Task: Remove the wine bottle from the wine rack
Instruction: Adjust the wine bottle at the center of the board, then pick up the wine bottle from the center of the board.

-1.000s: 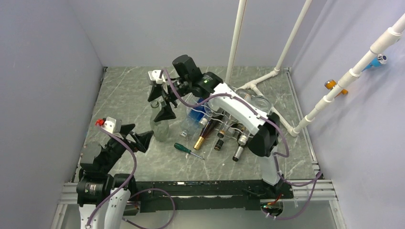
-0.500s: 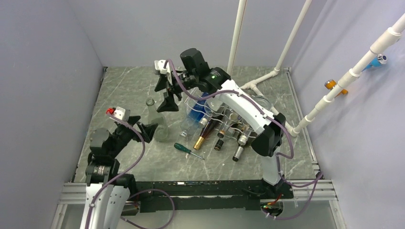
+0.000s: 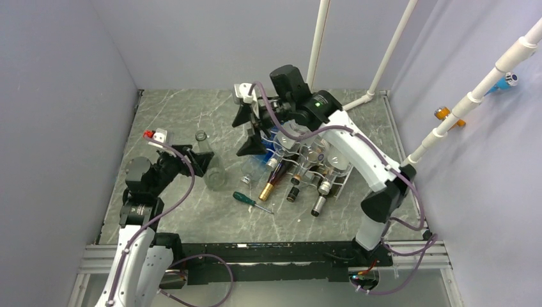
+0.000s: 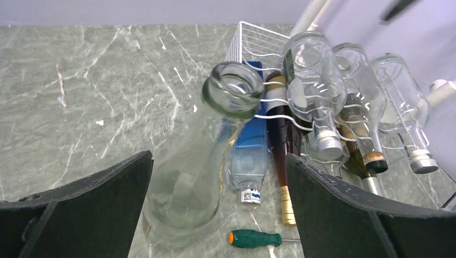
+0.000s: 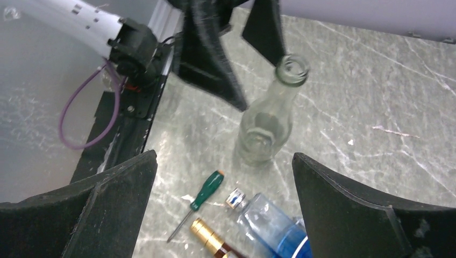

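Note:
The white wire wine rack (image 3: 337, 183) lies right of centre with several bottles in it, and it also shows in the left wrist view (image 4: 253, 40). A blue bottle (image 3: 258, 164) and a dark wine bottle with a gold cap (image 3: 271, 183) lie at its left side. A clear glass bottle (image 3: 211, 169) stands upright on the table left of the rack. My left gripper (image 3: 195, 160) is open just left of this bottle, which shows between its fingers (image 4: 199, 177). My right gripper (image 3: 248, 131) is open and empty above the rack's left end, over the blue bottle (image 5: 279, 223).
A green-handled screwdriver (image 3: 245, 199) lies on the table in front of the blue bottle. White plastic pipes (image 3: 383, 64) rise at the back and right. Grey walls close in the marble table (image 3: 166, 115).
My right gripper has moved right, from beside the clear bottle's neck to above the rack's left end. My left gripper has lowered slightly and moved forward to the clear bottle.

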`<action>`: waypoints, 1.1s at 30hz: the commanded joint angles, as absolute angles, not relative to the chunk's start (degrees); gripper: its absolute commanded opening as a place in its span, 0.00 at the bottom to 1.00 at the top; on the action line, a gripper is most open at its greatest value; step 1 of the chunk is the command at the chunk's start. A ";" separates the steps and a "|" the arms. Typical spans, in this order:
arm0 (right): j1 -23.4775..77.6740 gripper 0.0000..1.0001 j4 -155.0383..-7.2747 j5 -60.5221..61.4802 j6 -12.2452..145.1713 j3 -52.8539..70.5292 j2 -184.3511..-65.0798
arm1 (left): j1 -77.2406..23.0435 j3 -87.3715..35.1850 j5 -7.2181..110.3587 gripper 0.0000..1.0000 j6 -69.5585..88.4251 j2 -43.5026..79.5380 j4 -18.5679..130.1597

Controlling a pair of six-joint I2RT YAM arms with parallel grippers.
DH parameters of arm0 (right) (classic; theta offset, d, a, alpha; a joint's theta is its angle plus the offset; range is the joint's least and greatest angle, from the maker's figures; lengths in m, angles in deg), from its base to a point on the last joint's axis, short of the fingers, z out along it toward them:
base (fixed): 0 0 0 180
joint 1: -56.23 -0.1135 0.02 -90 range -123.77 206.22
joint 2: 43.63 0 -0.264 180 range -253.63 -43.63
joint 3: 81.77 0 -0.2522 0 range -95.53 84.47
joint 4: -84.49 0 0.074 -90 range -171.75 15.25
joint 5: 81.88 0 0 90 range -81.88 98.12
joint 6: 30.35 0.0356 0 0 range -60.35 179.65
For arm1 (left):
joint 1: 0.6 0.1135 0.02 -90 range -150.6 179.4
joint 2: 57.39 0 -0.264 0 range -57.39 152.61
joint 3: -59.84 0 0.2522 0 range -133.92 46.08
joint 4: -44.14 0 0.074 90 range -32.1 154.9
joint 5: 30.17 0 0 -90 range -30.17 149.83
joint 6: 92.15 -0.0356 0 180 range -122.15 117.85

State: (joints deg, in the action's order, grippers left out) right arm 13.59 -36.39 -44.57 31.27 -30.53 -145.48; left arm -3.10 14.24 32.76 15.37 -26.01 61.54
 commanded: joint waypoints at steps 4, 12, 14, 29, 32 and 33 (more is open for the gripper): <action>14.26 1.00 -27.16 -42.55 22.56 -23.50 -135.91 | -4.67 12.94 37.28 0.97 16.12 -21.28 53.27; 17.59 1.00 -24.55 -43.04 18.45 -14.77 -127.82 | -9.48 13.92 41.51 0.84 13.07 -16.57 45.44; 20.28 1.00 -24.46 -44.97 18.48 -13.36 -125.95 | -10.93 13.66 42.67 0.80 11.50 -15.42 45.07; 37.87 1.00 -24.27 -56.53 12.48 0.96 -114.55 | -14.13 9.44 49.05 0.00 6.02 -15.03 47.61; 42.16 1.00 -23.21 -59.72 10.17 3.09 -112.43 | -14.07 5.78 53.20 0.00 5.24 -14.85 47.42; 43.54 1.00 -21.48 -60.93 7.75 3.57 -111.99 | -14.01 4.49 54.88 0.00 4.67 -14.52 47.30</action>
State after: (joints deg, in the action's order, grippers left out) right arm 39.38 -24.10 -53.92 14.33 2.04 -115.03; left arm -14.10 12.01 49.35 6.39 -13.97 52.36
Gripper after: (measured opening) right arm 0.993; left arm 0.396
